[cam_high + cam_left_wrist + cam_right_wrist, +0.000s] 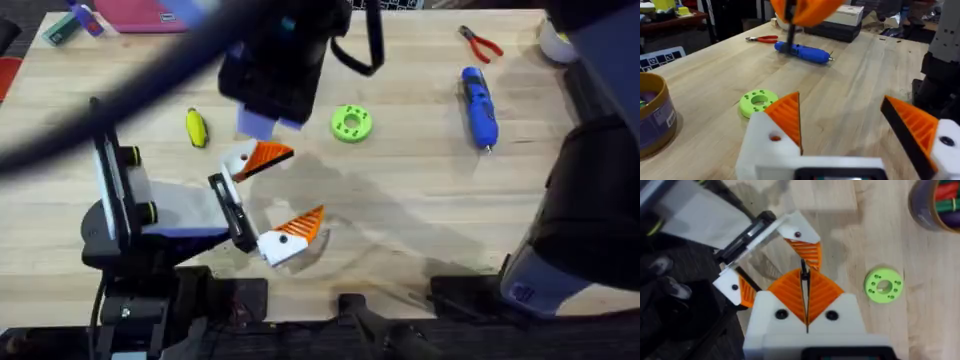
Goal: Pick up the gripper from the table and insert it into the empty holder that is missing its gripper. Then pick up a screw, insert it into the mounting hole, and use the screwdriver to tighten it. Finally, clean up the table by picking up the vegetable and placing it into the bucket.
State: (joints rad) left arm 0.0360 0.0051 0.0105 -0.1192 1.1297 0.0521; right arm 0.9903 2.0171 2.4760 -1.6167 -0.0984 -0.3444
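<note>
My left gripper (285, 195) is open low over the table, and both its white bases carry an orange wedge (787, 117), so no holder stands empty. My right gripper (804, 272) hovers just above it, shut on a thin dark pin (790, 32); I cannot tell whether that is the screw. The pin points at one left finger (800, 237). The blue screwdriver (478, 105) lies at the right. Left of the right arm lies the yellow vegetable (196, 128). The brown-gold bucket (652, 120) stands beside the green disc.
A lime-green disc (351, 123) lies near the middle. Red-handled pliers (480, 43) and a white bowl (555, 40) sit at the far right. The right arm's dark bulk (280, 60) reaches across the far middle. Pink and green items (110, 18) lie at the far left.
</note>
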